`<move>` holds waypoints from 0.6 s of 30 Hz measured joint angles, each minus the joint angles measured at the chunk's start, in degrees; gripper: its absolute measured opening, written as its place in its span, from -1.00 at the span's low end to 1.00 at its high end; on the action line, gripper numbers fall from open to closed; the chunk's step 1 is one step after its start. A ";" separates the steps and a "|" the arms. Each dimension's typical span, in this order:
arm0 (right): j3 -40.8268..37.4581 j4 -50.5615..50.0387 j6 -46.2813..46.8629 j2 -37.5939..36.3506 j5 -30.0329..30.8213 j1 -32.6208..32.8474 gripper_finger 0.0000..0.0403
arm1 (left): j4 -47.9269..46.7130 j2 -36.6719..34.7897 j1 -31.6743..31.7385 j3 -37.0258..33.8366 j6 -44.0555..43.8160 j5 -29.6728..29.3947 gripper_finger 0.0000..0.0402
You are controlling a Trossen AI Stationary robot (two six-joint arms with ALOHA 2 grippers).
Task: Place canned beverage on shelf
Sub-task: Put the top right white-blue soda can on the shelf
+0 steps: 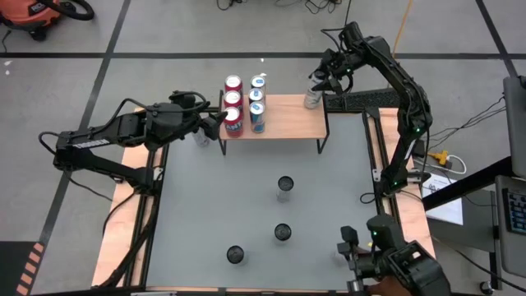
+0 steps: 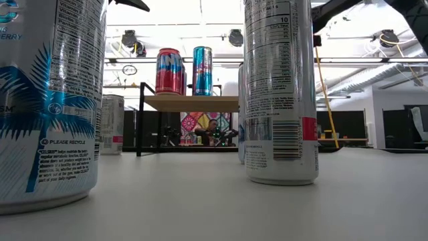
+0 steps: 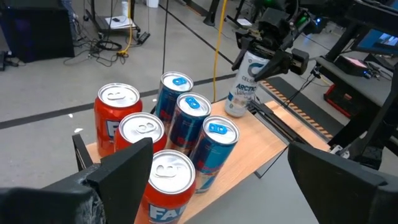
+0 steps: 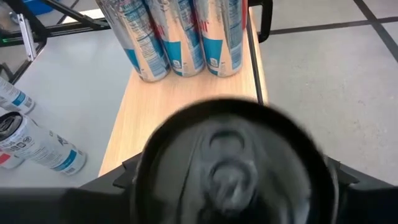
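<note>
Currently the right claw (image 1: 316, 85) is pinching a white can (image 1: 313, 97), setting it on the shelf (image 1: 292, 119); release comes next; left claw (image 1: 215, 123) is waiting spread beside red cans (image 1: 233, 103)

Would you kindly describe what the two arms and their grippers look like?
Both arms are black and slender-jointed, with black cables looped along them. The left arm bears white lettering on one link. The right arm shows small green lights. Each gripper has two broad, flat, dark fingers.
</note>
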 joint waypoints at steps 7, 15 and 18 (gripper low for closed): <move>0.02 0.05 -0.02 0.00 -0.11 0.05 0.11 | 0.00 0.00 0.01 0.00 0.04 0.00 0.85; 0.00 0.07 0.14 0.05 -1.54 0.48 0.14 | 0.00 0.00 0.01 0.00 0.26 -0.02 0.85; 0.00 0.88 -1.63 0.11 -2.05 1.36 0.14 | 0.00 0.00 0.02 0.00 0.44 -0.02 0.85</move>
